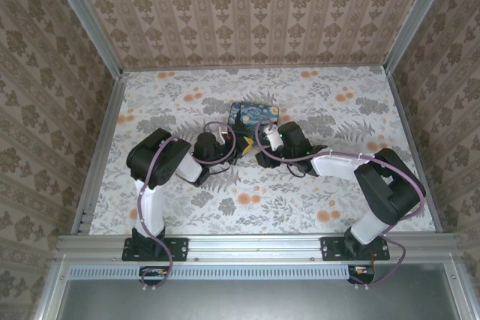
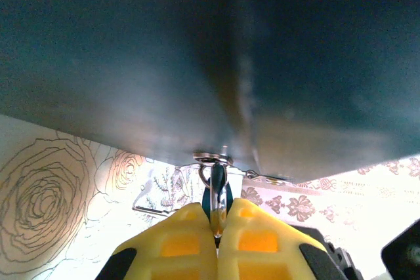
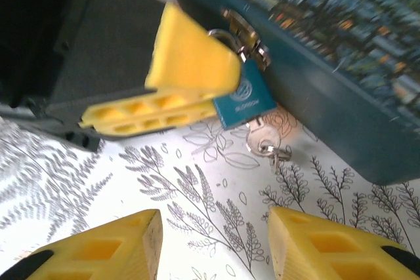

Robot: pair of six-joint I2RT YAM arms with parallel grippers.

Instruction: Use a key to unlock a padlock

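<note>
So the left tool (image 2: 216, 224) is clamped tight on the padlock (image 2: 216, 195), which hangs right past its tips from the hasp (image 2: 213, 157) of the blue box (image 2: 197, 50). The right tool (image 3: 213, 227) has its jaws spread wide, nothing between them, low over the flowery table (image 3: 197, 181). Straight ahead of it the key (image 3: 261, 137) sticks out under the padlock, box wall just behind.

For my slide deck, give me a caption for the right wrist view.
Left fingers pinch the blue padlock on the box; key beneath, right fingers open.
</note>
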